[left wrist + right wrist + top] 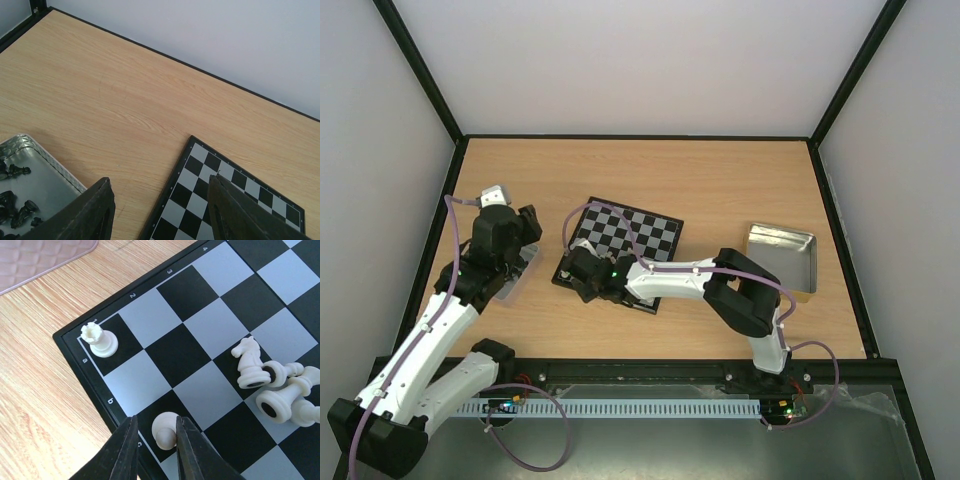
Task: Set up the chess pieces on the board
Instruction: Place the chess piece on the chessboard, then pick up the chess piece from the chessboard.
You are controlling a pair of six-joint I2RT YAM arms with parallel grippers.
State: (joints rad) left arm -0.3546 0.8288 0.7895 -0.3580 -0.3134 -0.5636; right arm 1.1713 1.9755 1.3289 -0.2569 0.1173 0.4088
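Note:
The board lies mid-table, also in the left wrist view and the right wrist view. My right gripper hangs low over the board's near left corner. It is narrowly open around a standing cream-white piece on square c1; the right finger touches the piece and the left finger is just clear of it. A white rook stands on a1. A white knight and several white pieces lie in a heap on the board. My left gripper is open and empty above bare wood left of the board.
A silver tray holding black pieces sits under the left arm. A second silver tray stands at the right. A pale embossed surface lies just off the board's corner. Walls enclose the table.

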